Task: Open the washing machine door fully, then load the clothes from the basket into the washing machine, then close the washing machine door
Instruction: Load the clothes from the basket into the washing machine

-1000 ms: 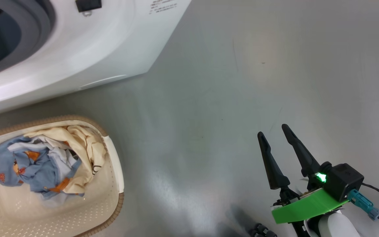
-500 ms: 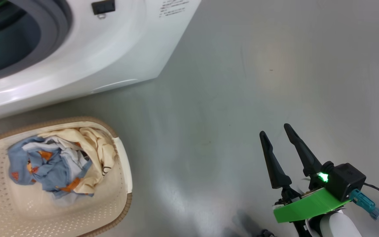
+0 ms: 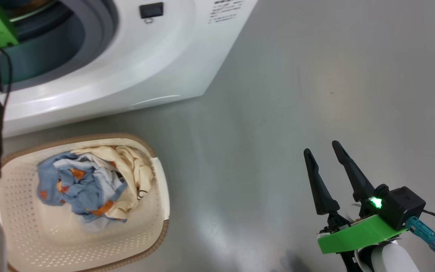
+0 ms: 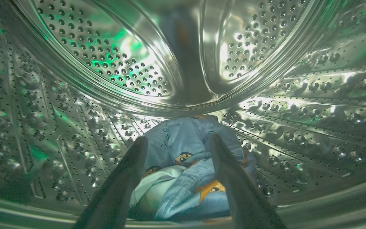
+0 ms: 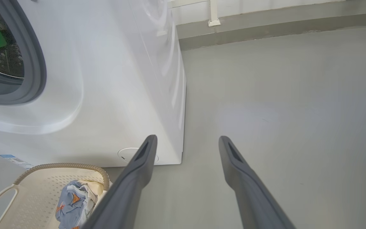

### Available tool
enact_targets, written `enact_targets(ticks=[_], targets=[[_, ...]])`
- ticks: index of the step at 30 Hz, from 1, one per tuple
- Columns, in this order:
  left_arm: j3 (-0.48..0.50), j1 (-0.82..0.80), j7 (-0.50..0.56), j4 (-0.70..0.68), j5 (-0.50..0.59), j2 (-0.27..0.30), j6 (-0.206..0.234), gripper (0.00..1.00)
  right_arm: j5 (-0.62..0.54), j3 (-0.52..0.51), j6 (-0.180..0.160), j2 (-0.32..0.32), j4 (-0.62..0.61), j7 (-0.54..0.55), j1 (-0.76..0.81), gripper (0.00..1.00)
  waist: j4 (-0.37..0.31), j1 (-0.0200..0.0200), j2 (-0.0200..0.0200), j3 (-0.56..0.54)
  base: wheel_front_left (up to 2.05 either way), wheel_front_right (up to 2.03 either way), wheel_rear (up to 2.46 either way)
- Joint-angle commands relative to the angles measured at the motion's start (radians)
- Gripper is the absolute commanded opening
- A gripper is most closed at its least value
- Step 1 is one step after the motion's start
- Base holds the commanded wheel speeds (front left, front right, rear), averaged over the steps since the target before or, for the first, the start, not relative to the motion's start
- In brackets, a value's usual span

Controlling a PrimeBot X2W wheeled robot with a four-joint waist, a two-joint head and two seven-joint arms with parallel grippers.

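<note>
- You were in the loading step. Your left gripper (image 4: 178,137) was reaching into the perforated steel drum (image 4: 106,63) of the washing machine (image 3: 127,68), which sat at 11 o'clock in the head view.
- Its two fingers stood apart and clamped nothing. A light blue garment with cartoon faces (image 4: 183,152) lay crumpled on the drum floor at 6 o'clock in the left wrist view, just beyond the fingertips. I judged it released rather than held.
- The rest of the clothes (image 3: 89,181), a blue printed piece bundled with a cream one, lay in the basket (image 3: 162,196) on the floor (image 3: 278,94) at 8 o'clock in the head view. The basket stood just in front of the machine.
- Your right gripper (image 3: 321,146) hovered at 4 o'clock over bare floor, well apart from the basket. Its fingers were spread and empty.
- The next move called for drawing the left arm back out past the grey rubber gasket (image 3: 100,30) without snagging it. You then needed to drop to the basket and pinch the heap deep enough to lift both pieces.
- The door could only be shut once the basket was emptied.
</note>
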Motion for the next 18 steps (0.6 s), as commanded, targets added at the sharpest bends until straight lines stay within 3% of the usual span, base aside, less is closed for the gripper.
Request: enact_targets(ticks=[1,18], targets=[[0.003,0.017,-0.006,-0.032,-0.007,0.035,-0.004,1.0,0.003,0.021,0.002,-0.005,-0.02,-0.005,0.005,1.0,0.015,0.0,0.0,-0.013,0.0,0.0,0.0],[0.016,0.234,-0.007,-0.233,-0.038,-0.035,-0.034,1.0,-0.016,-0.008,0.002,-0.005,-0.016,-0.005,0.008,1.0,0.104,0.0,0.0,-0.098,0.0,0.0,0.0]])
